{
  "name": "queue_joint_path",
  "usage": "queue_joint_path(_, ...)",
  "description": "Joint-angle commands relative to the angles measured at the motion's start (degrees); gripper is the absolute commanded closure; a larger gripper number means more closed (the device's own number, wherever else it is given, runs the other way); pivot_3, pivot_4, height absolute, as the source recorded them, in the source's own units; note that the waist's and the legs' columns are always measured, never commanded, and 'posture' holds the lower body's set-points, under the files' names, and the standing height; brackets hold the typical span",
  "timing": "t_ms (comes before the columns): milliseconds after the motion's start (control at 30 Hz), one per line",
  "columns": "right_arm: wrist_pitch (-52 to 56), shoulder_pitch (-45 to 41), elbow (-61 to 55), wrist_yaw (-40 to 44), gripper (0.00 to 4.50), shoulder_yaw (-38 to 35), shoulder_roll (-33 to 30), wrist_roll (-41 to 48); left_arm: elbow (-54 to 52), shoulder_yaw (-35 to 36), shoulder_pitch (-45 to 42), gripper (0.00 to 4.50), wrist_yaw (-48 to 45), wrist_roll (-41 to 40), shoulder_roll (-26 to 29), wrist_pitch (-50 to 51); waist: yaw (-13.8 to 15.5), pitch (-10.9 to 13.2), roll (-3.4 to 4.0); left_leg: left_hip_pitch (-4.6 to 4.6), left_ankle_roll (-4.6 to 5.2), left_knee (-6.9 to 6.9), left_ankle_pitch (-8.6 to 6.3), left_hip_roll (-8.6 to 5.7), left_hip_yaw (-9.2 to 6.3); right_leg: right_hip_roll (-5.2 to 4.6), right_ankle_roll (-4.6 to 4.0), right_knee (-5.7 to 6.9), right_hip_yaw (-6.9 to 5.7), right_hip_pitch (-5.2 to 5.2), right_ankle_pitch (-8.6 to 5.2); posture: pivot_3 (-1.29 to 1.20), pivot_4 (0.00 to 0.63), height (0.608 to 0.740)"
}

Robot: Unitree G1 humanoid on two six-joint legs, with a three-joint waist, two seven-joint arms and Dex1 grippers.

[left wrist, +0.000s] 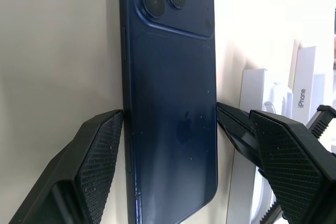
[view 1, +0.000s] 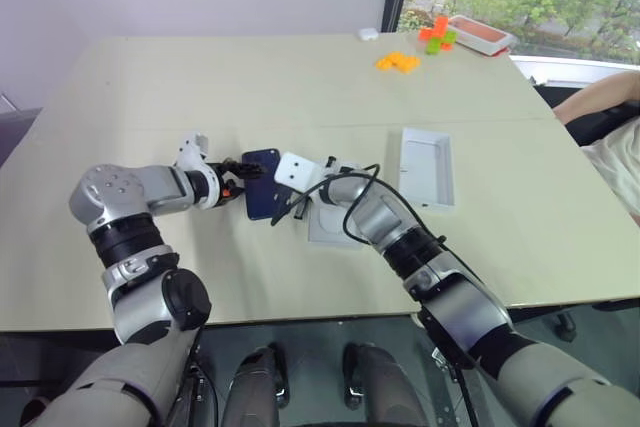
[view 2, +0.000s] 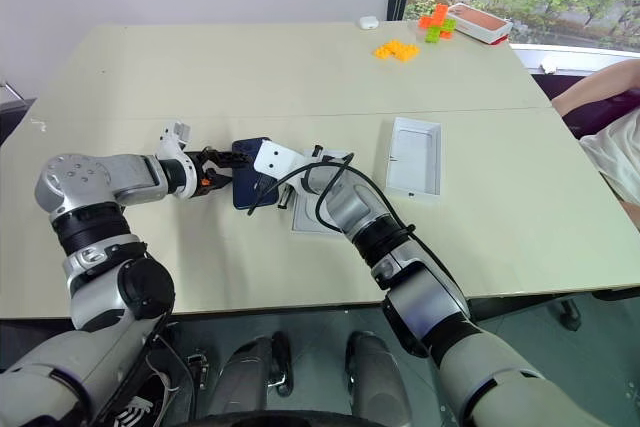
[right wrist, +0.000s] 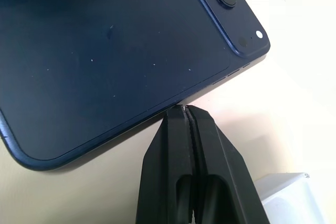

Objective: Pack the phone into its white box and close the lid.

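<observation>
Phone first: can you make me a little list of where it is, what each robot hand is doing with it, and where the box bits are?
phone: dark blue phone lying flat on the table, camera side up
left gripper: left gripper open, one finger on each long side of the phone
right gripper: right gripper shut, tips at the phone's edge
box: white box under the right arm
lid: white lid lying apart, on the right, open side up
packed yet: no

The right arm (view 1: 375, 217) covers part of the white box (view 1: 330, 232) — some of its floor stays hidden. The phone (left wrist: 173, 103) runs past the left wrist view's edge — part of its camera cluster is cut off.
</observation>
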Motion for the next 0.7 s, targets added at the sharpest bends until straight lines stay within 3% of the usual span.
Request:
queue_joint_path(33,-0.5,0.6,-1.2,1.2,4.44,1.2,0.9,0.4,-0.1,-0.1,-1.1,0.44,-0.6,0.5,1.1,0.4,0.0,0.0,0.00,0.00,0.00,0.00,0.00,0.00,0.00,0.00,0.00,0.00,0.00,0.00,0.00,0.00,0.150,0.740)
queue_joint_path(200,-0.1,0.7,-1.8,1.4,4.44,1.2,0.7,0.4,1.9,2.1,-2.7,0.44,-1.5,0.2,3.7,0.4,-0.1,0.0,0.00,0.00,0.00,0.00,0.00,0.02,0.00,0.02,0.00,0.02,0.00,-0.03,0.00,0.00,0.150,0.740)
queue_joint_path(367,-0.4,0.8,-1.7,1.4,4.44,1.3,0.5,0.2,1.3,0.0,-1.0,0.44,-1.8,-1.8,5.0,0.5,0.0,0.0,0.00,-0.01,-0.03,-0.03,0.01,0.03,0.00,0.03,0.01,0.06,0.01,-0.09,0.01,0.00,0.150,0.740)
queue_joint_path(700,-0.5,0.4,-1.1,1.2,4.44,1.2,1.0,0.3,3.4,-1.1,0.3,0.44,-2.0,0.0,-0.4,-1.5,0.0,0.0,0.00,0.01,-0.03,-0.02,0.01,0.02,0.02,0.01,0.00,0.07,0.02,-0.06,0.01,0.00,0.150,0.740)
